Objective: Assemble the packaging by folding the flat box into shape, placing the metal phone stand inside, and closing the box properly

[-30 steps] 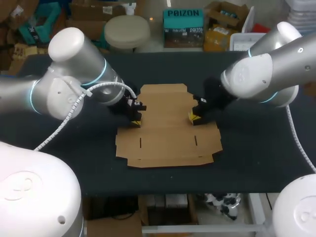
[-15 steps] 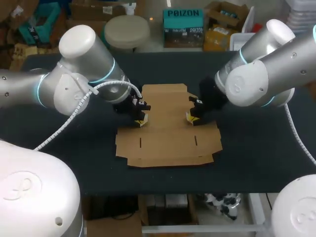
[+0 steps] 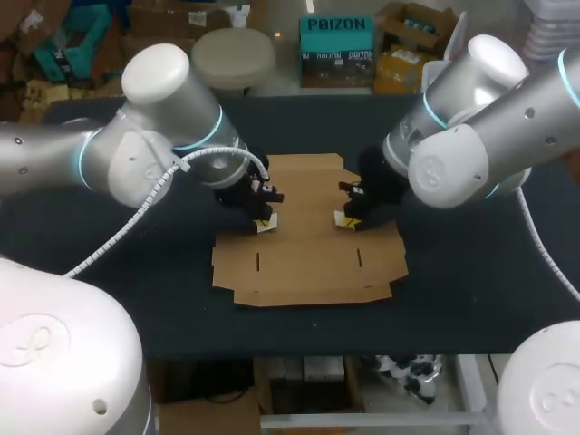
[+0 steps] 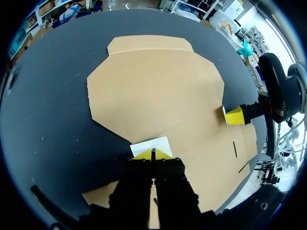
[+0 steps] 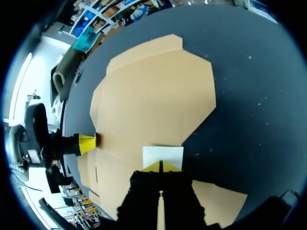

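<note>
The flat brown cardboard box [image 3: 308, 240] lies unfolded in the middle of the black table. My left gripper [image 3: 265, 222] is shut, its tips down on the box's left side, with a small pale flap [image 4: 151, 145] standing up just ahead of them. My right gripper [image 3: 343, 218] is shut on the opposite side behind a similar raised flap [image 5: 163, 156]. Across the cardboard [image 4: 158, 91] the left wrist view shows the right gripper [image 4: 235, 116]. Over the sheet [image 5: 153, 91] the right wrist view shows the left gripper [image 5: 86, 143]. No metal phone stand is in view.
The black table top [image 3: 471, 272] surrounds the box on every side. Its front edge [image 3: 362, 352] runs close below the box's near flaps. Both arms lean in over the table's back half.
Both grippers have slid inward over the cardboard towards each other. The small flap ahead of each one now stands up.
</note>
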Controlling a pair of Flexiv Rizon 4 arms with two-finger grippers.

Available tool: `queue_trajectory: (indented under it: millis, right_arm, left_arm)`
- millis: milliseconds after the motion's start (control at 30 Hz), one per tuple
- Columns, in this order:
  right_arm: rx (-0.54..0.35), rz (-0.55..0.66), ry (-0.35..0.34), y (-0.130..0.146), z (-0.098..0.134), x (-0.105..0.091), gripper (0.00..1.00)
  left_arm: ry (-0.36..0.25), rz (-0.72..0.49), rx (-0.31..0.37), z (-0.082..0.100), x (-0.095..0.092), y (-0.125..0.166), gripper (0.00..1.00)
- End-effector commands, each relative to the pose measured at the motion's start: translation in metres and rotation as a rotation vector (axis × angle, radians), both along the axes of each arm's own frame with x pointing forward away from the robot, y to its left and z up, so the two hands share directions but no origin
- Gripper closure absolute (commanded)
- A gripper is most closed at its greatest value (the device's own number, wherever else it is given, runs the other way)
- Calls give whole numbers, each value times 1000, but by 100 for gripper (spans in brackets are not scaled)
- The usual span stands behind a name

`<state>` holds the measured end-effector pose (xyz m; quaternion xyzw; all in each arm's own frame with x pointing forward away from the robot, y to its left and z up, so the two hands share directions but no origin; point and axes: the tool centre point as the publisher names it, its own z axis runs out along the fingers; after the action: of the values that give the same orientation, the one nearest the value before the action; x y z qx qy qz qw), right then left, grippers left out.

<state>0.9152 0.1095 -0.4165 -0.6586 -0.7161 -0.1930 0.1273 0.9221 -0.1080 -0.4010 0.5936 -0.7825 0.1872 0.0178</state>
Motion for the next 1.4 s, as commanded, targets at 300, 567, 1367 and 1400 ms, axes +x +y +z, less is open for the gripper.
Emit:
queue_trajectory:
  millis: [300,567,1367,1400]
  right_arm:
    - [-70,-3,13,9,-12,2,100]
    - [-89,-7,30,9,-21,2,100]
    - [38,-48,13,-34,18,7,100]
    - [50,-51,17,-37,17,8,100]
  left_arm:
    - [8,11,54,-11,5,-12,100]
    - [28,32,79,-21,3,-12,100]
    - [-9,92,76,28,3,16,100]
    - [-8,94,76,28,3,18,100]
